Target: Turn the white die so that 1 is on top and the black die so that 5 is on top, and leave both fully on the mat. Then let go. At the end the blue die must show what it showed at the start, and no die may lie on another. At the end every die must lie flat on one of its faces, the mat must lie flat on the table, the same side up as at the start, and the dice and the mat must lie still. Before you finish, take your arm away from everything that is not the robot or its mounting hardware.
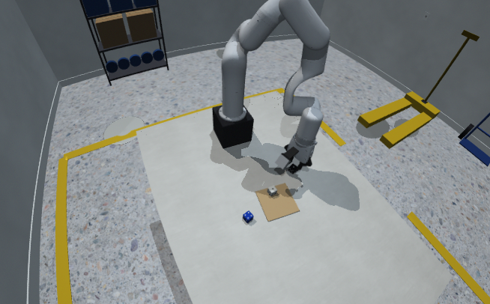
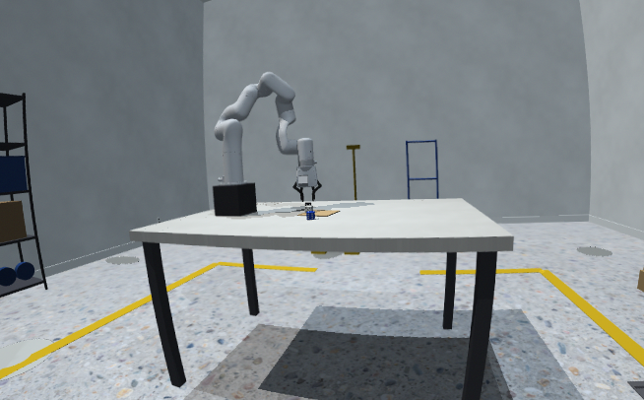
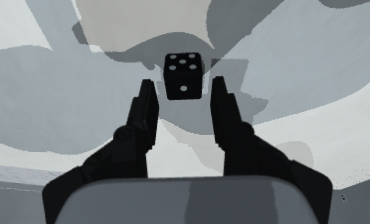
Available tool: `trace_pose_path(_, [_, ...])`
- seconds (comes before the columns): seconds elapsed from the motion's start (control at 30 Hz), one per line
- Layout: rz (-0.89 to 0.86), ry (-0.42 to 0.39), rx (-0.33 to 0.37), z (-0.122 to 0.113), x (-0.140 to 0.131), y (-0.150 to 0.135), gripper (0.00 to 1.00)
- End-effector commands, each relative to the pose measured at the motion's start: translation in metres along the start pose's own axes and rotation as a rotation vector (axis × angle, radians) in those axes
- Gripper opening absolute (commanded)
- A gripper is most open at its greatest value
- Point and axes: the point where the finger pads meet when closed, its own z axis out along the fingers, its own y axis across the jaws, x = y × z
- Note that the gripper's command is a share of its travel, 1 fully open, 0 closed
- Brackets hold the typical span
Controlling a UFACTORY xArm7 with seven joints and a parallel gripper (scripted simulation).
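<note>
Black die (image 3: pixel 183 76), 5 up, seen via wrist cam, beyond end effector (image 3: pixel 183 102), fingers apart, empty.

Arm (image 1: pixel 235 64): mounted upright at its base, folded over at a high elbow and brought back down, with the wrist (image 1: pixel 303 141) directed almost straight downward. Gripper (image 3: pixel 184 100): black, two-fingered, held above the surface; fingers kept partly apart, roughly half spread, with nothing clamped between them.
</note>
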Motion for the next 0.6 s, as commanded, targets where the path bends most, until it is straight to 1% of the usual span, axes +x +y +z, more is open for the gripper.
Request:
trace_pose_path(0.0, [0.000, -0.001, 0.003, -0.0007, -0.0002, -0.0012, 0.47])
trace_pose_path(0.57, [0.000, -0.001, 0.003, 0.0021, -0.0002, -0.0013, 0.47])
